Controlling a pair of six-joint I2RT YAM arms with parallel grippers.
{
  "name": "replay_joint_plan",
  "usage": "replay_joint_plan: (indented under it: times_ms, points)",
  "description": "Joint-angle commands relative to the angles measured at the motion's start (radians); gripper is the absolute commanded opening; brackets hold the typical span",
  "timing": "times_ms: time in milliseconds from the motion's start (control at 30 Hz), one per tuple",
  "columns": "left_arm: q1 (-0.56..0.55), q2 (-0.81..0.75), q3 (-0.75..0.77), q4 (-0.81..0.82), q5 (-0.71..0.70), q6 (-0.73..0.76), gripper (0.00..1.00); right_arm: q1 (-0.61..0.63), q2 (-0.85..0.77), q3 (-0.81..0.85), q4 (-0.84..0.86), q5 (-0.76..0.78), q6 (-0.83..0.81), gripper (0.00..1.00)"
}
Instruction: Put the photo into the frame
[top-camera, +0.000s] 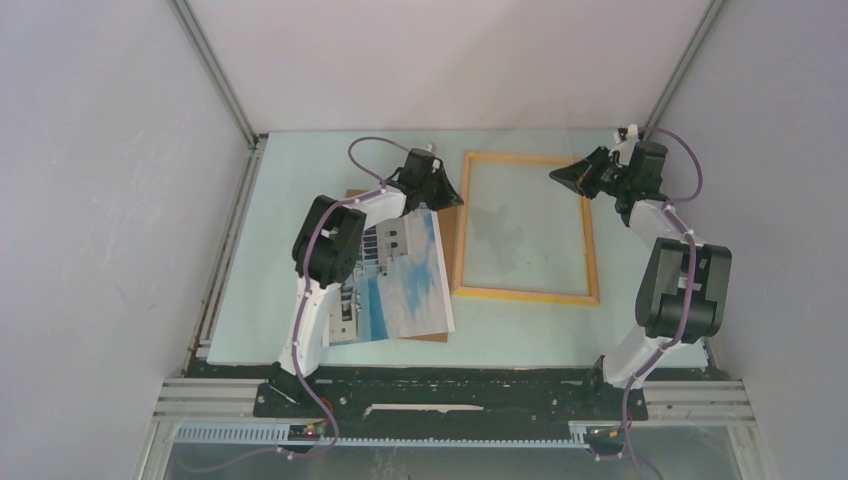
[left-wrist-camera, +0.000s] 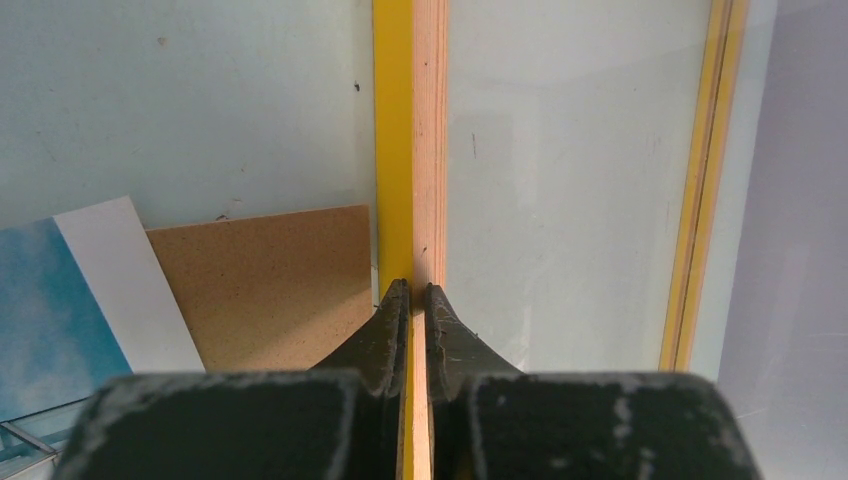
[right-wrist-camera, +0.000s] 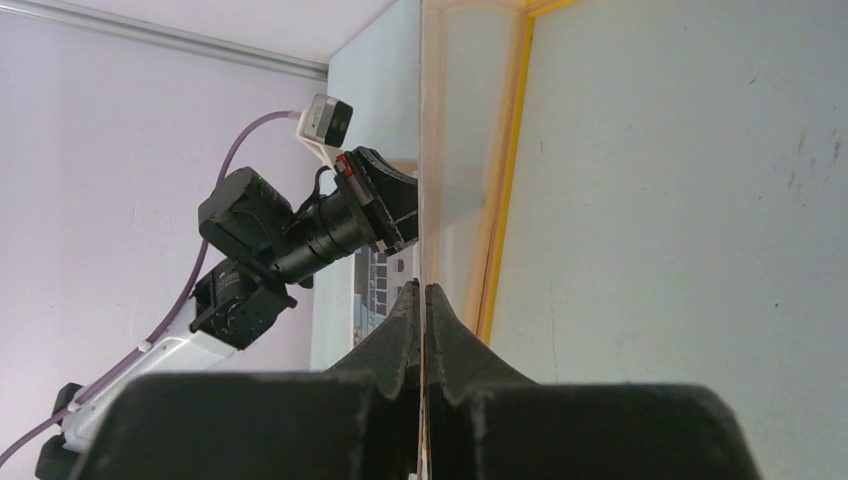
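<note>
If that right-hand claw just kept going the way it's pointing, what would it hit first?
Shut on the clear pane, the right gripper aims across the frame toward the left gripper; likely that, though depth is unclear.

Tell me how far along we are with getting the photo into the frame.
Done: nothing is placed yet. In hand: the left gripper is shut on the frame at its left rail, and the right gripper pinches what looks like the clear pane by its edge. Left: the photo lies outside the frame on the brown backing board; it must go in.
</note>
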Motion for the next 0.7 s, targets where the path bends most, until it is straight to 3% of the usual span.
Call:
replay_joint_plan:
  times_ms: [0,667]
  points:
    - [-0.009,0.032,0.051,-0.019,0.025,-0.003,0.00,0.016,0.008,-0.003,0.011,-0.045,-0.062,0.00]
    - [-0.009,0.034,0.053,-0.018,0.029,-0.005,0.00,0.022,0.047,-0.027,-0.005,-0.076,-0.164,0.00]
